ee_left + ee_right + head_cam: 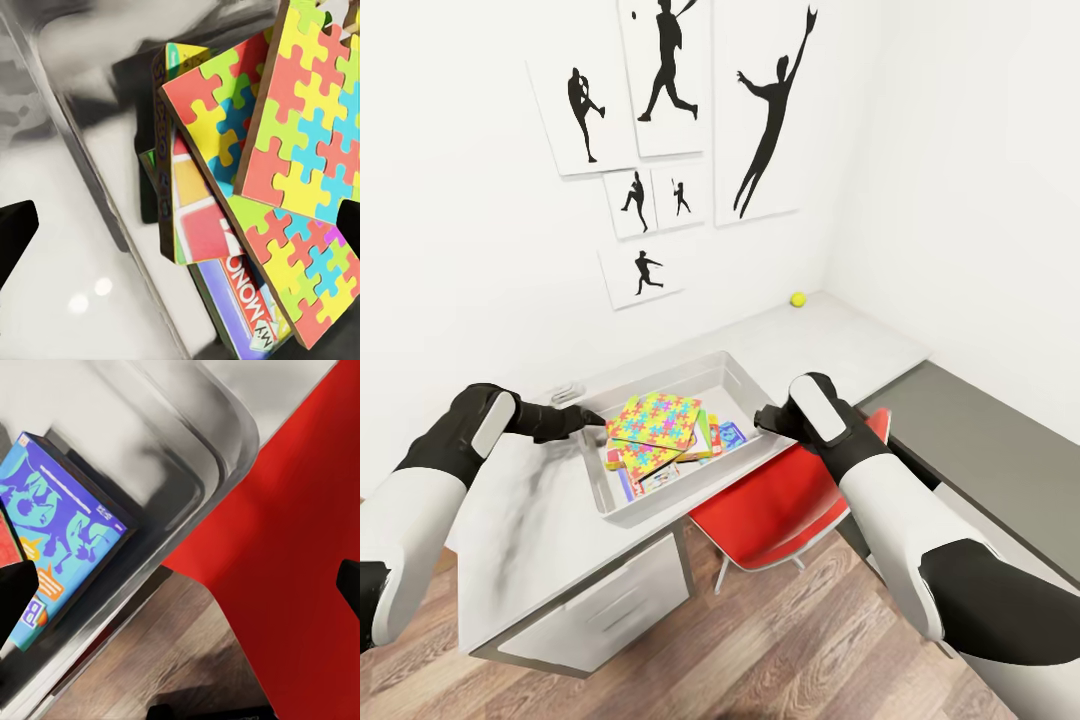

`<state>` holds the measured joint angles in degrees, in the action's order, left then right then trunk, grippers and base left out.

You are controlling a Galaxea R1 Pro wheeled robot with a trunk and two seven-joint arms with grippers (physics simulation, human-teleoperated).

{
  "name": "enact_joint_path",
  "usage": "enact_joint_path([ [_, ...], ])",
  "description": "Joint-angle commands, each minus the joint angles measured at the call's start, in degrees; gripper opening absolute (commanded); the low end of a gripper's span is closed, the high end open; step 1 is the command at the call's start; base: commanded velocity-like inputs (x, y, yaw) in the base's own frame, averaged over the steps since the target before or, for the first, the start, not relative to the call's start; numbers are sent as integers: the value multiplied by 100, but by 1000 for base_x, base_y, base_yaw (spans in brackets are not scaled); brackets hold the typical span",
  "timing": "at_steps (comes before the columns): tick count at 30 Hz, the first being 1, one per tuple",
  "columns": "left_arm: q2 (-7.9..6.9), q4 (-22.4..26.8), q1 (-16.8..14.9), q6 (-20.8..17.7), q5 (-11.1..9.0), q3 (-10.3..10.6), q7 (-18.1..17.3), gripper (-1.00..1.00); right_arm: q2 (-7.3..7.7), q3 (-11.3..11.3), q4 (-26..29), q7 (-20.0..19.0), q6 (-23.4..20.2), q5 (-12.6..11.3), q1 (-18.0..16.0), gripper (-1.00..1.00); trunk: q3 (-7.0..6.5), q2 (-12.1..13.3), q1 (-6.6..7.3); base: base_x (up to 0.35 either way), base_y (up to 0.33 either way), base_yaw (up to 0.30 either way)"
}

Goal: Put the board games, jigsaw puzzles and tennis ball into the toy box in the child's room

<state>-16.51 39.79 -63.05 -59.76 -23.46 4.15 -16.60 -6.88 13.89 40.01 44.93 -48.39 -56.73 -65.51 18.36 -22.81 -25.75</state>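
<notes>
head view: toy box point(745, 375) between left end effector point(592, 418) and right end effector point(768, 420).

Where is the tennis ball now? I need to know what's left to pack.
In the head view the tennis ball sits on the table at its far end near the wall corner, well beyond the toy box and outside it.

Plain white walls meeting in a corner, with a cluster of black-silhouette baseball posters point(665, 140) on the left one. Wood-plank floor point(790, 640) below, a red chair point(785, 505) and a low dark grey shelf unit point(990, 450) along the right wall.
</notes>
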Motion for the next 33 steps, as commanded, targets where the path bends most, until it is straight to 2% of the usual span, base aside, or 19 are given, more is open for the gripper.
enact_joint_path([
  [1,-11,3,-5,-7,54,17,-61,100,3,12,30,60,-4,-58,-4,100,5,-11,-4,0,0,-65],
  [7,-45,3,-5,-17,46,-41,-67,100,16,-5,497,77,-24,-58,84,100,-39,-11,-4,0,0,-96],
  [12,-89,3,-5,-24,47,-359,-70,100,179,-9,1010,91,-72,-73,147,100,-80,-11,-4,0,0,-116],
  [15,-218,3,-5,-24,51,-596,-79,100,294,-11,1330,94,-186,-93,194,100,-106,-11,-4,0,0,-120],
  [20,-414,3,-5,-24,52,-675,-242,100,335,-63,1755,90,-304,-109,356,100,-149,-11,-4,0,0,-121],
  [25,-693,3,-5,-24,48,-692,-711,100,343,-242,2260,87,-462,-117,558,100,-191,-11,-4,0,0,-121],
  [29,-1054,3,-5,-24,51,-695,-1172,100,345,-551,2752,77,-790,-133,771,100,-225,-11,-4,0,0,-121],
  [30,-1206,3,-5,-24,51,-693,-1334,100,345,-704,2959,53,-921,-149,871,100,-234,-11,-4,0,0,-121],
  [33,-1448,3,-5,-24,52,-686,-1600,100,345,-945,3301,-65,-1090,-194,1033,100,-260,-11,-4,0,0,-121],
])
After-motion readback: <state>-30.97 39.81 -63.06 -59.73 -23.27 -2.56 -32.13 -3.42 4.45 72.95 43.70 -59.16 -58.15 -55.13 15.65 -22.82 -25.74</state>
